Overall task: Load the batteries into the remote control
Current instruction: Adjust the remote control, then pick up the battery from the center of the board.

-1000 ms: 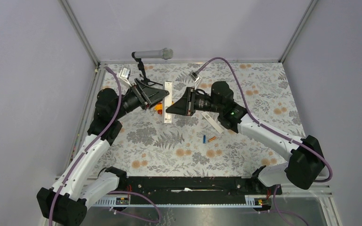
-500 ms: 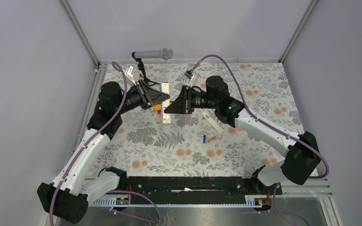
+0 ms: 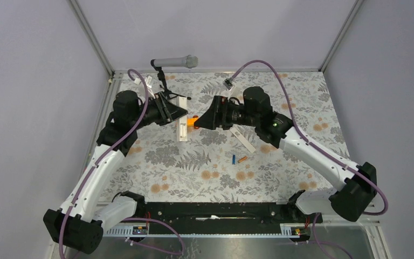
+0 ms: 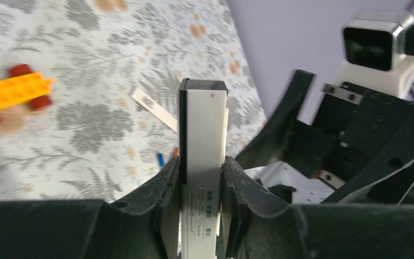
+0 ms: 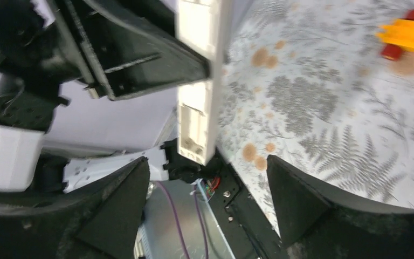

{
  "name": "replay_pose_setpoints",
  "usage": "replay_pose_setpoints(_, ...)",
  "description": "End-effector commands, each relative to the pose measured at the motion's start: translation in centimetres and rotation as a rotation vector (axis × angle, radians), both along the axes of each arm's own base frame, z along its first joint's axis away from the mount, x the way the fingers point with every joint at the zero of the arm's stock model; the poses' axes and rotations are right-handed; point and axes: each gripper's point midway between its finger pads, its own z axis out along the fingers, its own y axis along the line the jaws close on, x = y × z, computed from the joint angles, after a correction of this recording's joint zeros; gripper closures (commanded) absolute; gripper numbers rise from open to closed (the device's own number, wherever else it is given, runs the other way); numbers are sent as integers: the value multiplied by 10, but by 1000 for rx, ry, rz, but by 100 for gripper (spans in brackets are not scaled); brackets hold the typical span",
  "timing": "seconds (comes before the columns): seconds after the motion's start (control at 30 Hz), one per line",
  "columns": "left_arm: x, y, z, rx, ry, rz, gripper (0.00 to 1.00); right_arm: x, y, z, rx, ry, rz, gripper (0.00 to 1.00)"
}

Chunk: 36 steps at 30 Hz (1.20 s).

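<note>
My left gripper (image 3: 182, 115) is shut on the white remote control (image 3: 183, 128), which hangs lengthwise above the cloth. In the left wrist view the remote control (image 4: 202, 129) runs up from between the fingers (image 4: 161, 186), battery-compartment side showing. My right gripper (image 3: 201, 120) faces it from the right, open and apart from it. The right wrist view shows the remote's end (image 5: 197, 124) ahead of the wide jaws. The batteries, one blue (image 3: 233, 159) and one orange (image 3: 242, 159), lie together on the cloth. The flat white back cover (image 3: 242, 139) lies beside the right arm.
An orange toy car (image 3: 194, 121) with red wheels sits on the cloth between the two grippers. A grey microphone (image 3: 175, 62) on a black tripod stands at the back edge. Walls close in the floral cloth (image 3: 194, 172) on three sides.
My right gripper has opened, let go of the remote and drawn back to the right. My left gripper has tightened on the remote and carried it slightly left.
</note>
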Motion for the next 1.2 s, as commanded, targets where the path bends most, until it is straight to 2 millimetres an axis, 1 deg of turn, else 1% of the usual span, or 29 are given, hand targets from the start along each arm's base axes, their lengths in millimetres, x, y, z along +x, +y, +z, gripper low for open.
replay_pose_setpoints(0.0, 16, 32, 13, 101, -116, 151, 100, 22, -51, -68, -316, 72, -262, 22)
replay_pose_setpoints(0.07, 19, 42, 6, 127, -112, 198, 100, 17, -80, -119, -519, 160, -334, 34)
replay_pose_setpoints(0.1, 19, 44, 4, 134, -116, 206, 100, 11, -93, -141, -600, 201, -354, 40)
replay_pose_setpoints(0.13, 18, 46, 2, 139, -116, 215, 100, 5, -103, -158, -652, 230, -366, 45)
replay_pose_setpoints(0.17, 18, 47, 0, 143, -117, 219, 100, -1, -111, -173, -688, 253, -376, 49)
replay_pose_setpoints(0.27, 16, 50, -4, 149, -115, 229, 100, -9, -128, -203, -769, 287, -407, 54)
replay_pose_setpoints(0.37, 15, 50, -10, 147, -102, 230, 100, -10, -137, -222, -836, 306, -428, 54)
replay_pose_setpoints(0.5, 15, 45, -12, 105, -86, 225, 100, -4, -146, -235, -891, 312, -479, 47)
replay_pose_setpoints(0.57, 14, 41, -10, 69, -89, 214, 100, 0, -149, -237, -906, 311, -511, 41)
replay_pose_setpoints(0.63, 12, 40, -9, 47, -100, 208, 100, 3, -148, -238, -898, 308, -531, 39)
replay_pose_setpoints(0.73, 12, 44, -8, 38, -111, 243, 100, 8, -150, -242, -909, 312, -565, 35)
replay_pose_setpoints(0.83, 9, 47, -4, 30, -127, 256, 100, 8, -155, -250, -927, 346, -607, 36)
replay_pose_setpoints(0.97, 4, 52, -1, 41, -143, 276, 100, 4, -151, -256, -902, 380, -609, 37)
replay_pose_setpoints(1.07, 1, 53, -2, 39, -146, 279, 100, 7, -146, -256, -904, 378, -588, 40)
replay_pose_setpoints(1.17, 0, 53, -4, 31, -138, 278, 100, 9, -145, -254, -924, 380, -583, 43)
